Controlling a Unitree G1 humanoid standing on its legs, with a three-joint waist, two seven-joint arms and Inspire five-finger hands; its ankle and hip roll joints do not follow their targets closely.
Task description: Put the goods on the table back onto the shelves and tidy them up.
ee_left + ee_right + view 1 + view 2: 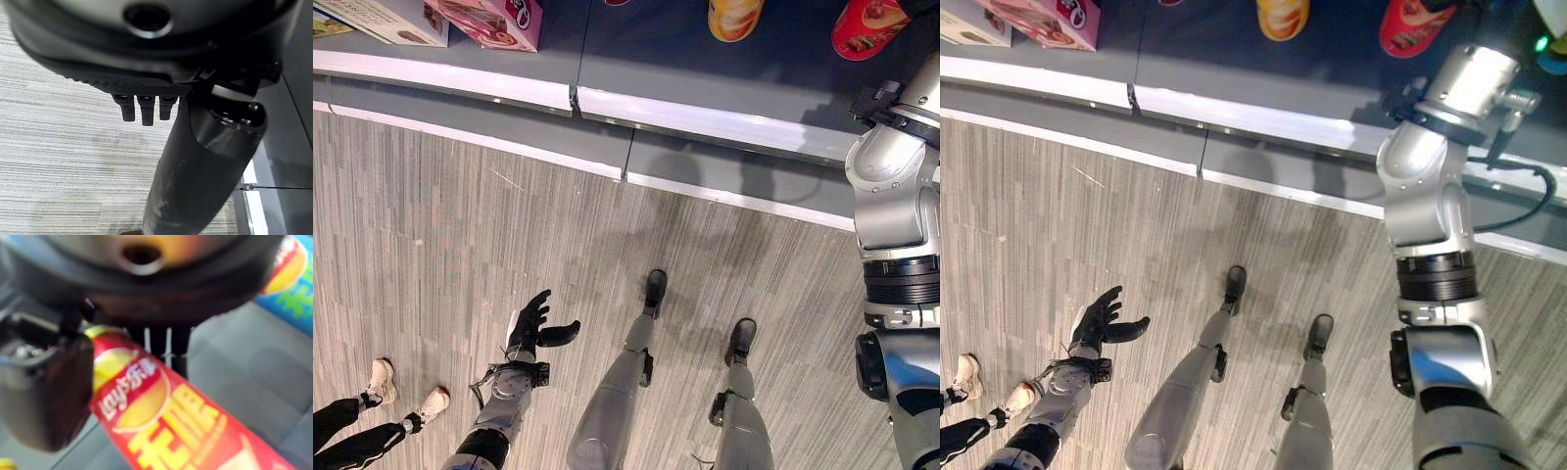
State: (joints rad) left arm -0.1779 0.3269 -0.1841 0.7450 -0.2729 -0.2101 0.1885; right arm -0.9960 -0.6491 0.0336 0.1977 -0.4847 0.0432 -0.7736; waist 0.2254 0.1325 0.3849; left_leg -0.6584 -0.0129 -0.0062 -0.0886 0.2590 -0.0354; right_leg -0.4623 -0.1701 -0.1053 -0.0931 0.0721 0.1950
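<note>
A red chip can [161, 416] lies in my right hand [44, 396], with the thumb on one side and the fingers curled behind it. From the head, the same red can [1415, 24] sits over the dark shelf board [1332, 69] at the upper right, at the end of my raised right arm. My left hand [530, 328] hangs low over the floor, open and holding nothing, its fingers [142, 107] straight.
On the shelf stand a yellow can [734, 18], a pink box [494, 20] and a white box [386, 20]. A blue can [293, 279] stands close to the red one. A person's feet in white shoes [382, 387] are at the lower left.
</note>
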